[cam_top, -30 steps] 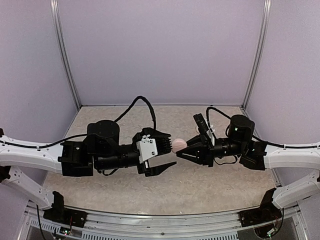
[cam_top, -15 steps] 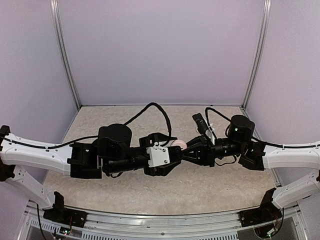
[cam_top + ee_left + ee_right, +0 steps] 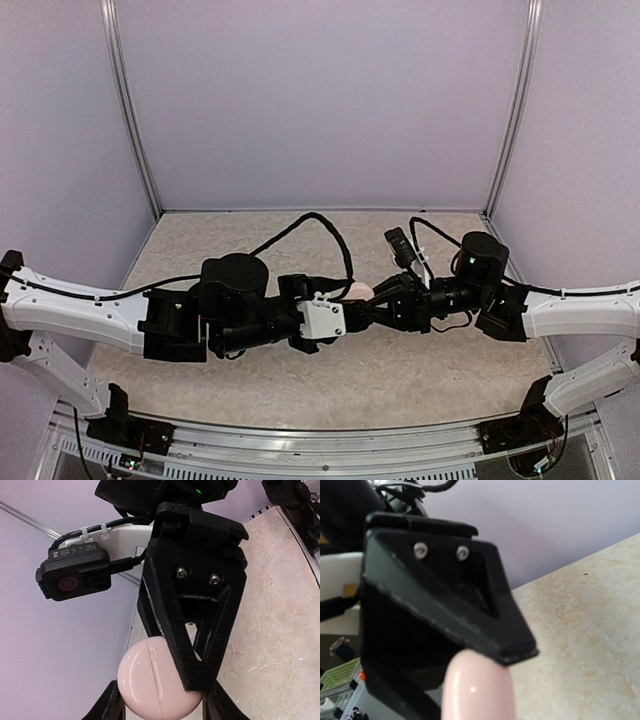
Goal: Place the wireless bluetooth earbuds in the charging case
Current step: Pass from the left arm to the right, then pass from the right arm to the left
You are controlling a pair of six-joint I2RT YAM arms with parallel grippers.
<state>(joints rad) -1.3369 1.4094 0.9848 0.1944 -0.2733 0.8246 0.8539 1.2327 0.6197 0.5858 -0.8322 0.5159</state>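
Above the middle of the beige, stone-patterned table (image 3: 300, 390), well clear of its surface, a pale pink, round, pebble-like plastic charging case (image 3: 358, 291) was held up between the two arms. It was clamped by the right hand (image 3: 372, 298), whose black fingers (image 3: 220, 620) were seen laid across its side in the left wrist view; that grip was unchanged over the last second. The change was on the other side. The left hand (image 3: 345, 303), which had stood apart from the case with its jaws spread wide, had been brought in until its fingers (image 3: 106, 707) flanked the lower part of the case, and the jaws had been drawn in to a middling gap. Whether the pads were already pressed against the shell could not be told, since only their tips were shown at the bottom edge of that view. A fine seam was seen running across the case, which was judged to be closed. No wireless bluetooth earbuds were visible in any view, and their place could not be told. The approach was judged to be preparation for a two-handed hold so that the lid could be opened; insertion had not yet been begun.
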